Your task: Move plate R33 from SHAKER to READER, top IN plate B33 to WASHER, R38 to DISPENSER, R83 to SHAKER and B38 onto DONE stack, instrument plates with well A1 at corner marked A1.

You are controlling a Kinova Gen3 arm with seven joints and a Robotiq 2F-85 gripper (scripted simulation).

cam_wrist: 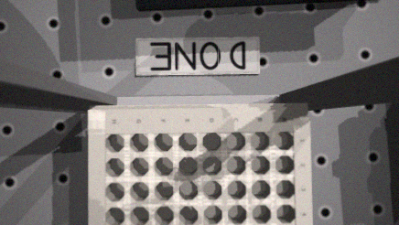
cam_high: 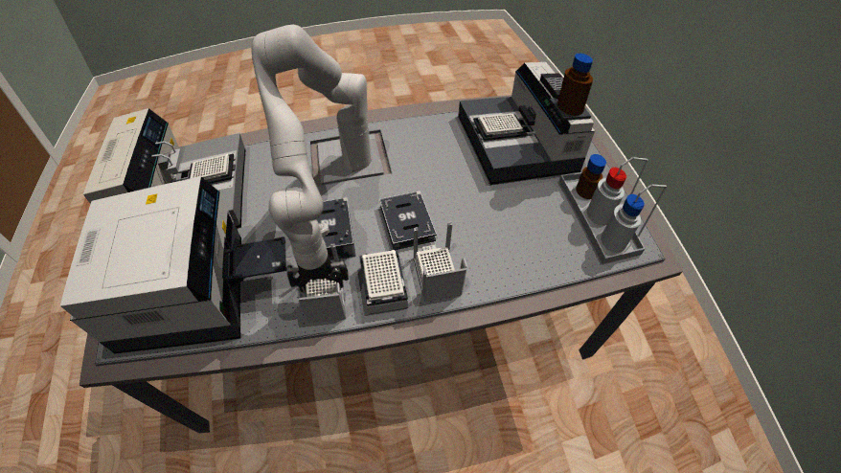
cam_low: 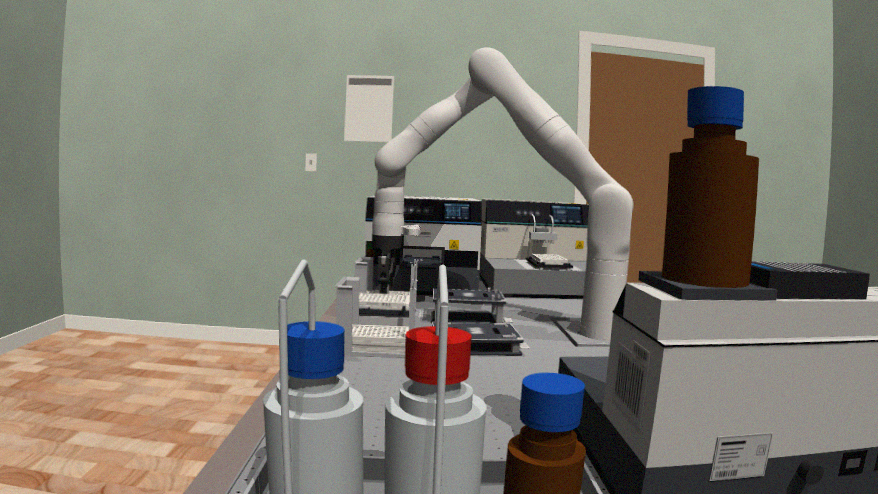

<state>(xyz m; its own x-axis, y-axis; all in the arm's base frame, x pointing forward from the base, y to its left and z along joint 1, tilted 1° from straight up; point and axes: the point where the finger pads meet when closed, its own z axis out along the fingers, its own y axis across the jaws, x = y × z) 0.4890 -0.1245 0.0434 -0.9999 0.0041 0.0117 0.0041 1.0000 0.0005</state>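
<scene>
My gripper [cam_high: 320, 278] hangs straight down over the DONE rack [cam_high: 321, 303], left of the shaker. It is shut, at a wide opening, on the long sides of white well plate B38 [cam_high: 321, 286], which it holds level between the tops of the rack walls. The wrist view shows that plate [cam_wrist: 199, 169] below the DONE label [cam_wrist: 198, 56]; the fingers and the stack below are hidden. The READER tray [cam_high: 261, 258] is empty. Plate R33 [cam_high: 382, 274] lies on SHAKER. The IN rack [cam_high: 437, 265] holds white plates. One plate [cam_high: 210, 167] sits on the back left instrument and another [cam_high: 499, 123] on the back right one.
The black nests RG [cam_high: 332, 229] and N6 [cam_high: 409, 222] lie behind the racks, both empty. The large reader housing [cam_high: 141, 253] stands close on the left. A tray with bottles [cam_high: 611, 206] stands at the right edge.
</scene>
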